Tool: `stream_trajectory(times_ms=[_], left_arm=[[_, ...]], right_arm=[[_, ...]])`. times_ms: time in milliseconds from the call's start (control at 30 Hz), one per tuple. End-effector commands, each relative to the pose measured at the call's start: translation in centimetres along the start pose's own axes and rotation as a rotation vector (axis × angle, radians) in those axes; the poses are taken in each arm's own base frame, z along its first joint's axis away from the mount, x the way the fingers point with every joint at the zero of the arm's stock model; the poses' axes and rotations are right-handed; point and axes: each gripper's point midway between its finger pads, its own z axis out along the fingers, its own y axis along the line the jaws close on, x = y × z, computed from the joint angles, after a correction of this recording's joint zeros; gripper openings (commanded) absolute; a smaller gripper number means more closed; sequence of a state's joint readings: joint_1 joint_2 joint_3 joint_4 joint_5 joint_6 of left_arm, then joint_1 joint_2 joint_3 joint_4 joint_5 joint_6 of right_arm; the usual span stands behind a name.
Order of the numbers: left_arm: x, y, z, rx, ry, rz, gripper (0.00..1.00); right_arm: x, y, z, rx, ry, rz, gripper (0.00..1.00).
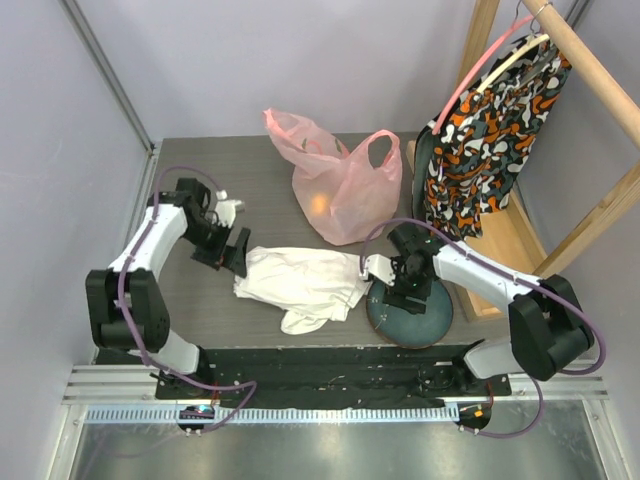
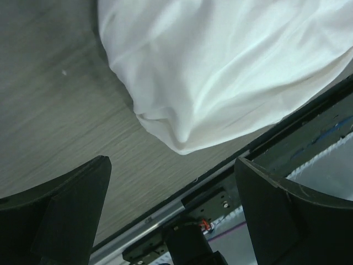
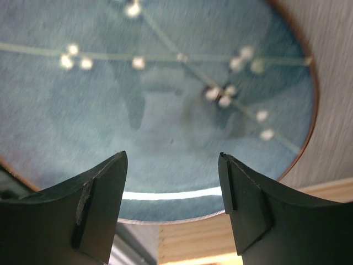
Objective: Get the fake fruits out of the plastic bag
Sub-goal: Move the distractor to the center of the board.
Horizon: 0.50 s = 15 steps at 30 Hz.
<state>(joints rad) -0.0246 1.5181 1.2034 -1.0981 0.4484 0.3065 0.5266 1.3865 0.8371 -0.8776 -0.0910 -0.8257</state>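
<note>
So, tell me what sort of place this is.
Probably a robot lab cell staged with household props, not a real home. Plain grey panel walls enclose a table, the left arm and right arm are bolted at its near edge, and a plastic bag, white cloth and plate lie on it.

spread fingers (image 3: 105,204), nothing between, blue plate (image 3: 165,132) below

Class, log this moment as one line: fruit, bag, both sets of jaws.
fruit: orange one seen inside bag | left jaws: open, at cloth edge | right jaws: open, over plate | fruit out: none seen
</note>
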Motion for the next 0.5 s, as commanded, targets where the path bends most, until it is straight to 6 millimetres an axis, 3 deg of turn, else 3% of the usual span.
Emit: stream_trajectory(times_ms=[0, 100, 200, 300, 333, 433, 467], left_arm=[[2.6, 0.4, 2.5, 0.036, 0.076, 0.001, 1.00], [0.9, 0.1, 4.2, 0.112, 0.057, -0.045, 0.97], [0.2, 0.3, 6.0, 0.165, 0.081, -0.117, 0.81], [0.0, -0.3, 6.6, 0.226, 0.083, -0.144, 0.38], [0.1, -0.1, 6.6, 0.218, 0.092, -0.150, 0.03], [0.6, 2.0, 5.3, 0.170, 0.072, -0.222, 0.00], [0.8, 3.3, 4.1, 0.135, 0.040, -0.256, 0.00]], right_arm=[[-2.8, -1.9, 0.3, 0.071, -0.075, -0.069, 0.74], [-3.8, -1.5, 0.6, 0.059, -0.083, -0.095, 0.74], [-4.6, -0.7, 1.0, 0.046, -0.086, -0.132, 0.74], [-5.2, -0.2, 1.6, 0.036, -0.097, -0.151, 0.74], [-5.3, 0.0, 1.7, 0.029, -0.098, -0.154, 0.73], [-6.1, 0.3, 2.2, 0.014, -0.104, -0.172, 0.70], [-6.2, 0.4, 2.7, 0.003, -0.099, -0.171, 0.69]])
